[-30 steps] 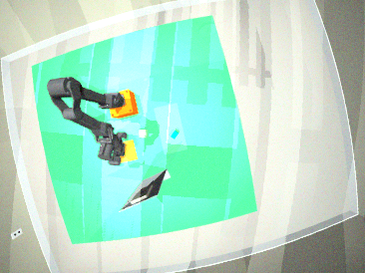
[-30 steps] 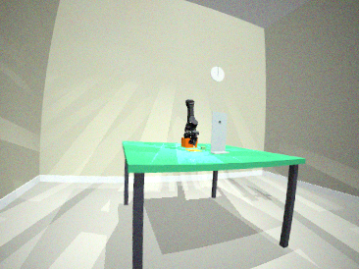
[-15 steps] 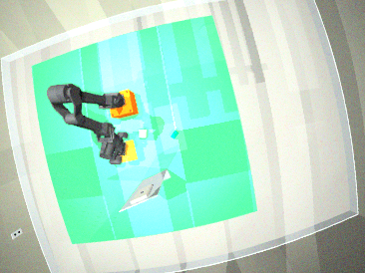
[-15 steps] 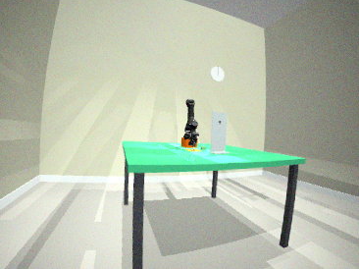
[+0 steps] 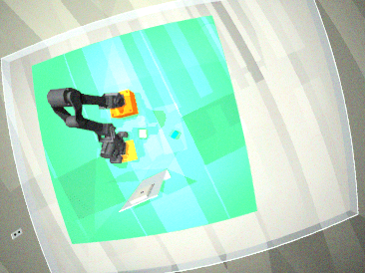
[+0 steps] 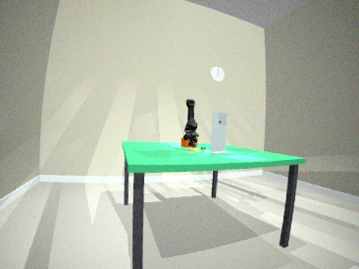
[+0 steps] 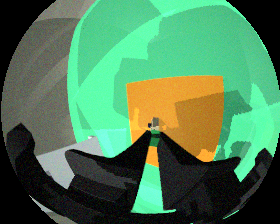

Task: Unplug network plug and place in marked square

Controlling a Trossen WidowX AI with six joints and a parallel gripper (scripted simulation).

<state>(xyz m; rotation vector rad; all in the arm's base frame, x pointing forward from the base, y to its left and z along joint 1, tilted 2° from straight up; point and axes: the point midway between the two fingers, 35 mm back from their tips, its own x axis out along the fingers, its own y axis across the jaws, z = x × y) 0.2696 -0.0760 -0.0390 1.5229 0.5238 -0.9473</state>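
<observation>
Up close, the wrist view shows the nearly closed claw pinching the small plug at mid-frame; top view hides it.

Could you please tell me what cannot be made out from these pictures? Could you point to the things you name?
- Whether the plug [image 7: 155,123] touches the orange square [image 5: 131,150] [image 7: 175,100]: wrist view, nothing shows the height between them.
- The plug's tab: wrist view, too small and grainy.
- The fingertips of the end effector [image 5: 124,154] [image 7: 153,135]: exterior view, too small and dark.
- The face of the wall clock [image 6: 218,74]: exterior view, too small to read.
</observation>
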